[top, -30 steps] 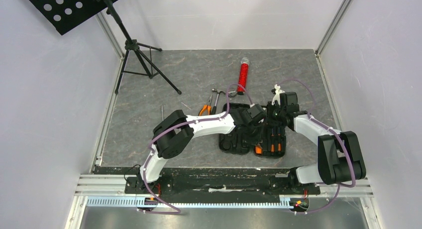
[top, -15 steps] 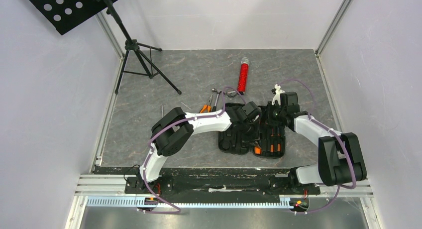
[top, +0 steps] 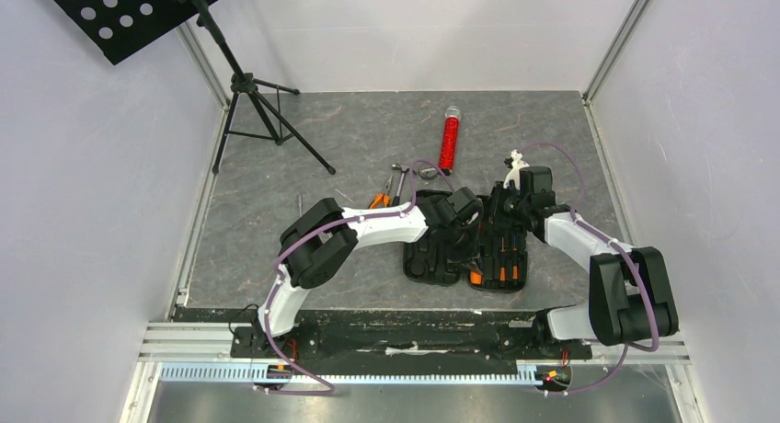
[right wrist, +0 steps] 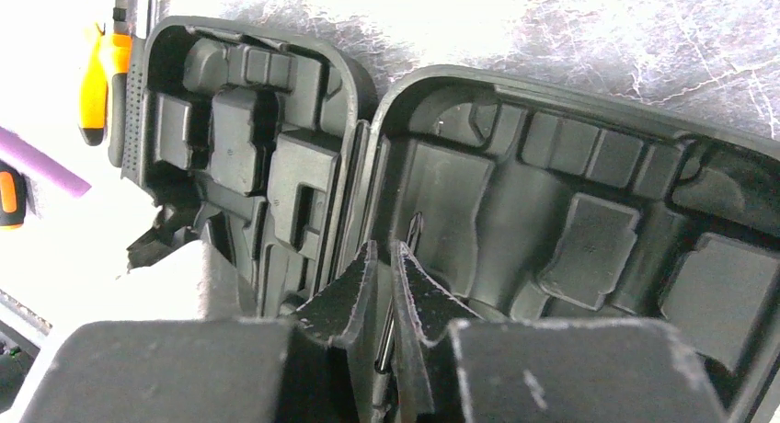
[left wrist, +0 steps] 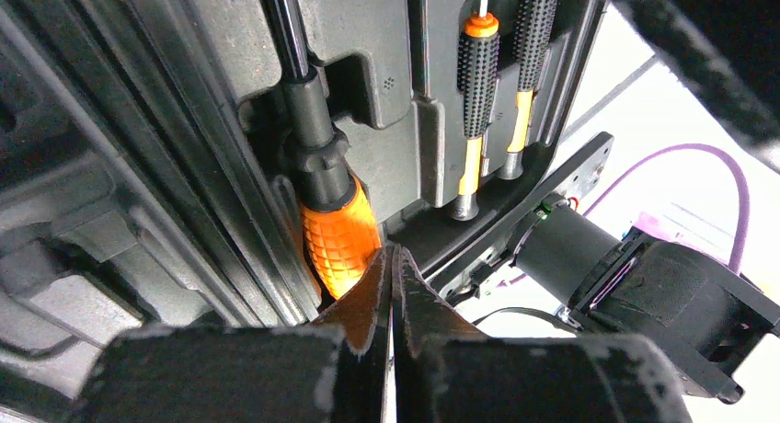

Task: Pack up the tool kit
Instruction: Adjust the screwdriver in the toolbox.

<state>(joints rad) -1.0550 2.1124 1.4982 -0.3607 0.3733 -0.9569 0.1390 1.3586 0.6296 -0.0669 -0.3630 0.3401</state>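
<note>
The tool kit case (top: 432, 262) lies open in front of both arms, a black clamshell with moulded slots. Its right half (top: 501, 257) holds orange-and-black screwdrivers. My left gripper (left wrist: 391, 255) is shut and empty, its tips beside the orange handle of a large screwdriver (left wrist: 336, 244) seated in its slot. Two small screwdrivers (left wrist: 478, 92) sit in slots next to it. My right gripper (right wrist: 384, 253) is nearly shut and empty above the thin metal shaft of a screwdriver (right wrist: 416, 228), tip up, over the case's hinge (right wrist: 363, 165). Orange pliers (top: 379, 201) and a hammer (top: 400, 178) lie loose behind the case.
A red tube (top: 449, 140) lies on the mat behind the case. A black tripod stand (top: 262, 110) stands at the back left. A thin metal rod (top: 300, 205) lies left of my left arm. Walls close in both sides.
My left gripper has barely moved over the case and is still fully shut. The right gripper has barely shifted, still above the shaft.
</note>
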